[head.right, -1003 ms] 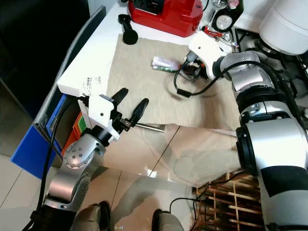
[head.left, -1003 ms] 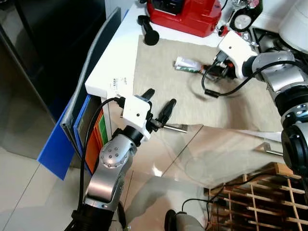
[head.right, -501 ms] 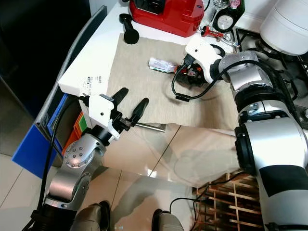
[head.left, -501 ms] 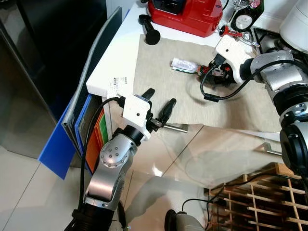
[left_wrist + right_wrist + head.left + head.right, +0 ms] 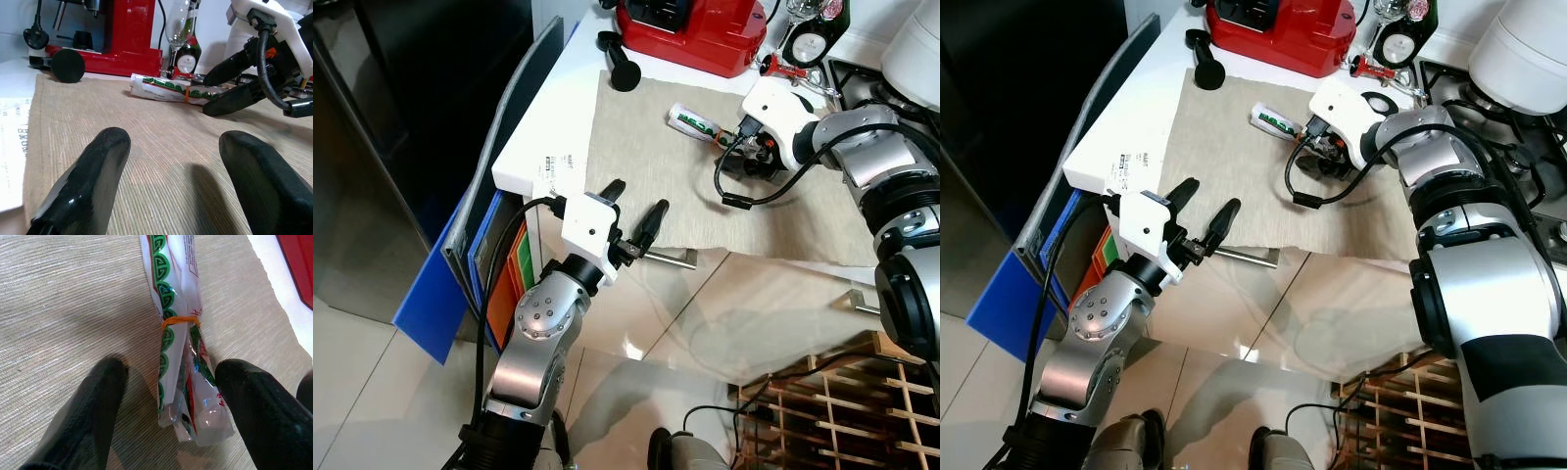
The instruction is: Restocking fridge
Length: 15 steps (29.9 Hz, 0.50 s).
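Observation:
A white packet with green print, bound by an orange rubber band, lies on the beige cloth mat on the white counter. My right gripper is open, low over the mat, with one black finger on each side of the packet's near end. Whether the fingers touch the packet I cannot tell. My left gripper is open and empty at the counter's front edge, just above a metal drawer handle. The left wrist view looks across the mat at the packet.
A red coffee machine, a black portafilter, and a bottle and glass stand at the back of the counter. A stove is to the right. Blue boards lean on the cabinet's left side. A wooden rack is lower right.
My right gripper has shifted and lowered slightly at the packet and now straddles its end. The left arm has stayed in place.

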Available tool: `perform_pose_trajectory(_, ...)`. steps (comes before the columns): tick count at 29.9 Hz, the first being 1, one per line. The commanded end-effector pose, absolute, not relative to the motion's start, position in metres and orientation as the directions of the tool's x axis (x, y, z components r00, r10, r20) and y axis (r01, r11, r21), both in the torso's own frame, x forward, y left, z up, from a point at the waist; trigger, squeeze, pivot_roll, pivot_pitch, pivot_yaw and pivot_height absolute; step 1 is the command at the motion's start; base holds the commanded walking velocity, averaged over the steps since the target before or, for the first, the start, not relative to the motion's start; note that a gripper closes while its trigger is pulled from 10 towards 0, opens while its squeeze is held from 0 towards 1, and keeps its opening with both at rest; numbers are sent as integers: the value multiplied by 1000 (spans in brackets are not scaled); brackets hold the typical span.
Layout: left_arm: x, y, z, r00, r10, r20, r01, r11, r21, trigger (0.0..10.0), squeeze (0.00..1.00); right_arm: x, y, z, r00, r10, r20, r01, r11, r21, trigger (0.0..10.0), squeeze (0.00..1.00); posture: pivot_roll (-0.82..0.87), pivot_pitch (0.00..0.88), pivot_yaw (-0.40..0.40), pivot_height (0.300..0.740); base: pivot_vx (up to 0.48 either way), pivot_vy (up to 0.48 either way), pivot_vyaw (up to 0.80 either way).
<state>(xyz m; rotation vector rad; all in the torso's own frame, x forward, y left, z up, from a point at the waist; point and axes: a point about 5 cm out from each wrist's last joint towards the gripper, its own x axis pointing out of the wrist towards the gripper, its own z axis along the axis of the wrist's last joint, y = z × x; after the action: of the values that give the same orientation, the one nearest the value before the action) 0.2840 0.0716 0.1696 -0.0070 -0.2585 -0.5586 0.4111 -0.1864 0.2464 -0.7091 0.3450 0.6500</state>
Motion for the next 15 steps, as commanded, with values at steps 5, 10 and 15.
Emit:
perform_pose_trajectory(5,284,68,168,815,-531,232,535,843,52,10000,0,405,-192,213,697,428,-575,-680,649,-340,4078,0,120,155,-134,740,0,0,0)
perform_pose_trajectory(10,284,68,168,816,-531,228,534,844,51,10000,0,404,-189,212,692,469,-549,-679,681,-274,0,0,117,166,-132,740,0,0,0)
perform_pose_trajectory(15,285,68,167,819,-529,222,533,845,49,10000,0,404,-189,214,705,499,-505,-665,713,-224,0,0,111,169,-135,740,0,0,0)
